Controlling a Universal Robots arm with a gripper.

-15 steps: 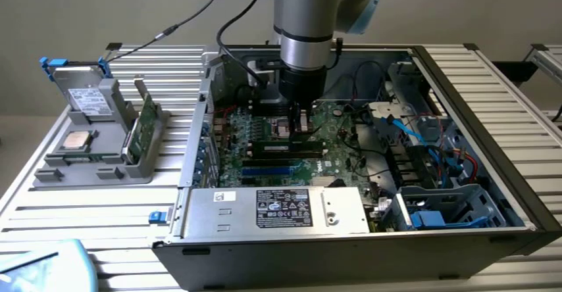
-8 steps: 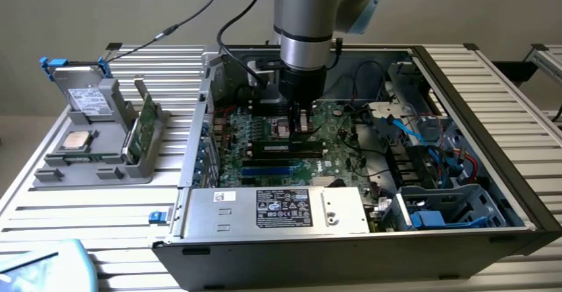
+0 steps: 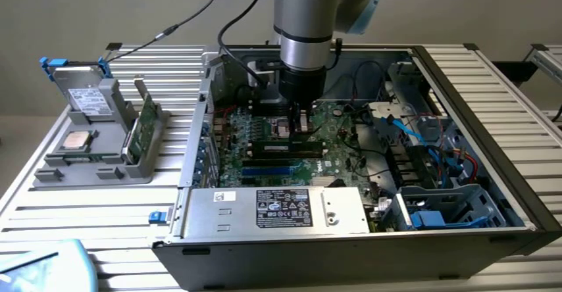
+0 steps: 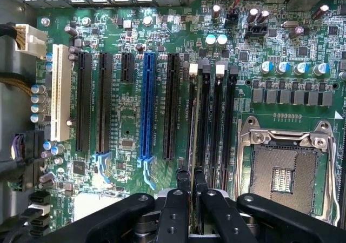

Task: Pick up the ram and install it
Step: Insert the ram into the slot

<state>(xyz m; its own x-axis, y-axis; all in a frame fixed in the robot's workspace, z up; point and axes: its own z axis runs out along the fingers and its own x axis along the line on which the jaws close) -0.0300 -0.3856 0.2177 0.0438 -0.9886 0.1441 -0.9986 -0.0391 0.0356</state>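
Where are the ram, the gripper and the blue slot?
ram [image 4: 192,124], wrist view, its thin edge.
gripper [image 4: 191,175], wrist view, midway between its fingertips.
blue slot [image 4: 147,108], wrist view, middle of its length.

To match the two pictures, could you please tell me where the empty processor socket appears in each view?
Exterior view: the processor socket lies just to the exterior view's left of the gripper, partly hidden by it.
Wrist view: the silver-framed socket sits beside the black memory slots, on the side away from the blue expansion slot; the gripper, shut on the ram, is over those slots.
Shared landmark: the blue expansion slot.
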